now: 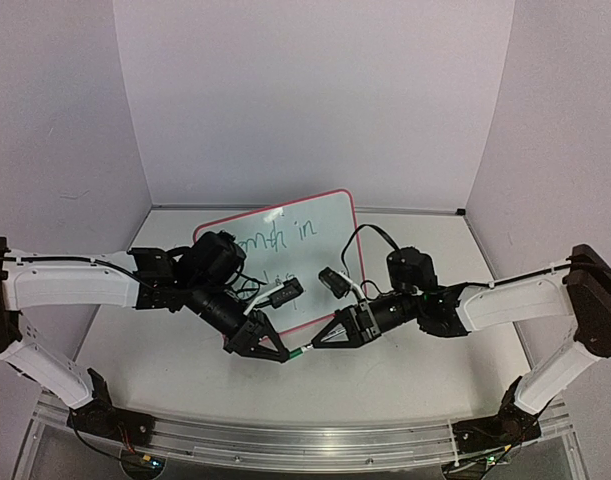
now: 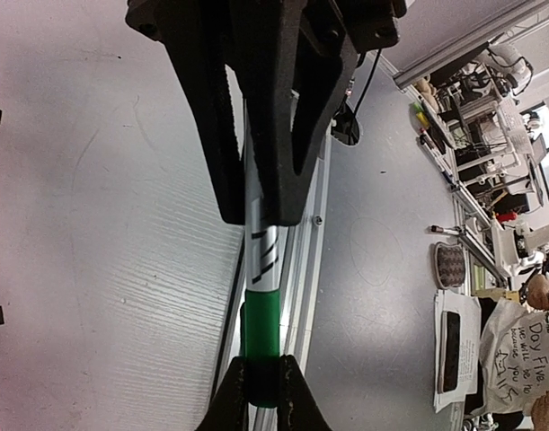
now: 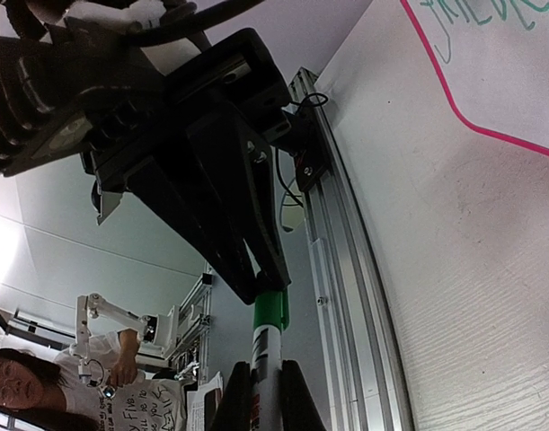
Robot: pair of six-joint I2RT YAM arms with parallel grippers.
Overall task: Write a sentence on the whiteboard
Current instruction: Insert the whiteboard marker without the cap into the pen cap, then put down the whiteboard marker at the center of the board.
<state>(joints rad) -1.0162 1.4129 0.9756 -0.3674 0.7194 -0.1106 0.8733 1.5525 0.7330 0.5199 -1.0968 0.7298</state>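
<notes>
The whiteboard (image 1: 320, 225), pink-framed, stands at the back middle of the table, and its corner also shows in the right wrist view (image 3: 517, 81). The sentence (image 1: 278, 236) is green script; its top line reads "…th in", and the arms hide most of the lower line. In front of the board the two grippers meet tip to tip over a marker (image 1: 301, 350). My left gripper (image 2: 261, 370) is shut on the green cap (image 2: 260, 328). My right gripper (image 3: 266, 375) is shut on the white barrel (image 3: 267, 348). The marker hangs above the table near its front edge.
An aluminium rail (image 1: 285, 440) runs along the table's front edge, just below the grippers. Purple walls close in the back and both sides. Black cables (image 1: 360, 240) loop over the board near the right wrist. A person (image 3: 22, 382) and cluttered benches lie beyond the table.
</notes>
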